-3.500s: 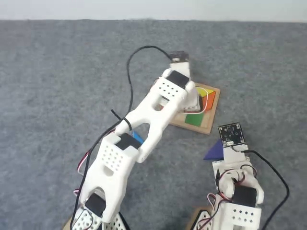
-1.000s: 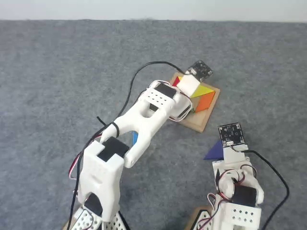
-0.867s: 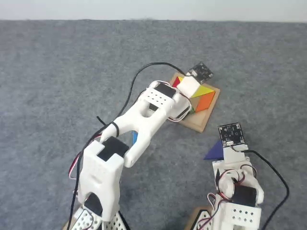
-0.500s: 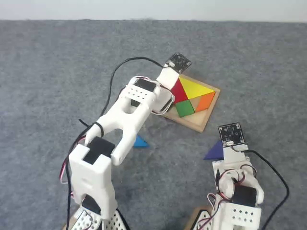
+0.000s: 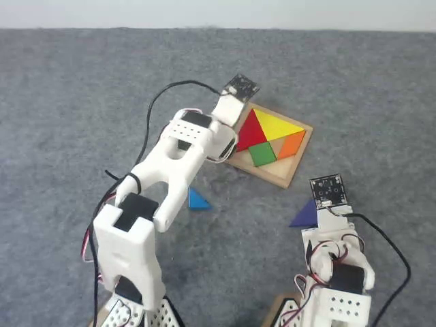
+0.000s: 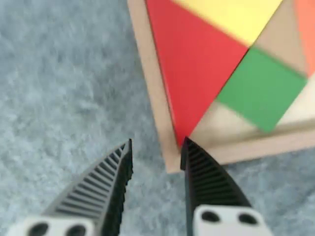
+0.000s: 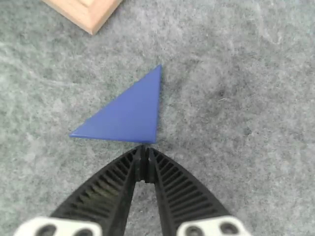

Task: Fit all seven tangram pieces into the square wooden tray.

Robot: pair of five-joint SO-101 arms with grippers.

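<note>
Grey felt covers the table (image 5: 82,102) in the high view. The tray (image 5: 272,176) lies turned askew and holds a red triangle (image 5: 250,133), a yellow triangle (image 5: 276,125), an orange piece (image 5: 293,144) and a green square (image 5: 262,154). A light blue triangle (image 5: 198,199) lies on the felt just beside the left arm (image 5: 174,163), apart from the tray. A dark blue triangle (image 5: 306,215) lies on the felt just beside the right arm (image 5: 334,266), also apart from the tray. The wrist of the left arm is over the left corner of the tray.

In the left wrist view, the left gripper (image 6: 157,147) hangs over that corner with its fingers spread and nothing between them. One fingertip is over the felt, the other over the rim by the point of the red triangle. Bare wood shows beside the green square.

In the right wrist view, the right gripper (image 7: 143,151) has its fingers pressed together and empty, with the tips at the edge of the dark blue triangle. A corner of the tray lies beyond.
</note>
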